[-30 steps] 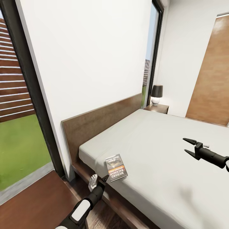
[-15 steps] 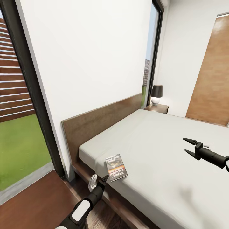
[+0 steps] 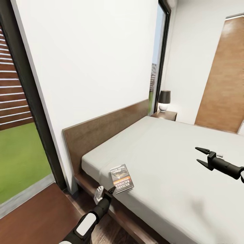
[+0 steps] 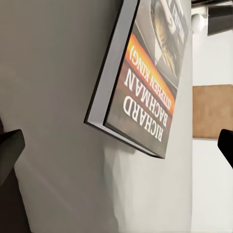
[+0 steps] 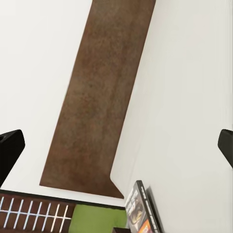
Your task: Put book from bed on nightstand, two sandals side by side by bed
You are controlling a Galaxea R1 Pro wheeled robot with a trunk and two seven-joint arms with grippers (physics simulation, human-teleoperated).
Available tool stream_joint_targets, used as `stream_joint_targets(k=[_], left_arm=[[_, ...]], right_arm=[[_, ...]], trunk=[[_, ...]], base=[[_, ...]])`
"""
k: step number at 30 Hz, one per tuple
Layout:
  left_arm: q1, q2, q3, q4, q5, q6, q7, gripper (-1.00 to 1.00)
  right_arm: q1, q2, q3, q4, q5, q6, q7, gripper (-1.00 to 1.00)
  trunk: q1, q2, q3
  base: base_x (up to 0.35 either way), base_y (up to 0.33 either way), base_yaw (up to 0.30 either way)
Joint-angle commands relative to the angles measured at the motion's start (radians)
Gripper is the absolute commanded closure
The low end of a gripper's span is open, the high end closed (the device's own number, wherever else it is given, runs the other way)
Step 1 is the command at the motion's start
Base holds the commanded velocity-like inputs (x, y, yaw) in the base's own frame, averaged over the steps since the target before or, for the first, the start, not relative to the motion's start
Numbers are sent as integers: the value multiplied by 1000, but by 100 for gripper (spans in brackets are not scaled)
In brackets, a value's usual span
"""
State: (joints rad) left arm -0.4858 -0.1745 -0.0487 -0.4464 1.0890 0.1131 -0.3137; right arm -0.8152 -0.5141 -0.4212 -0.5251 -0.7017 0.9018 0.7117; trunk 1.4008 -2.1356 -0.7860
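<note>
Left gripper [image 3: 112,190] spread wide, just short of the book [image 3: 122,174]: thin, dark grey, orange band, white "RICHARD BACHMAN", flat near the bed's [image 3: 176,162] corner. Farther out, right gripper [image 3: 200,156] parted, empty, above the mattress.

Head view looks down across bed [image 3: 162,152]; left wrist view close on book [image 4: 145,82], right wrist farther; all share book.
</note>
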Motion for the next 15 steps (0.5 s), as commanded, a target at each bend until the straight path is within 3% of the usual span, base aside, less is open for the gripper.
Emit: stream_joint_targets(k=[1,15], left_arm=[[0,0,0,0,9,5,-2,-100],[0,0,0,0,9,5,-2,-100]], right_arm=[[-1,0,-4,0,4,5,3,-100],[-1,0,-4,2,4,4,2,-100]], trunk=[[0,0,-1],[0,0,-1]], base=[[0,0,-65],[0,0,-17]])
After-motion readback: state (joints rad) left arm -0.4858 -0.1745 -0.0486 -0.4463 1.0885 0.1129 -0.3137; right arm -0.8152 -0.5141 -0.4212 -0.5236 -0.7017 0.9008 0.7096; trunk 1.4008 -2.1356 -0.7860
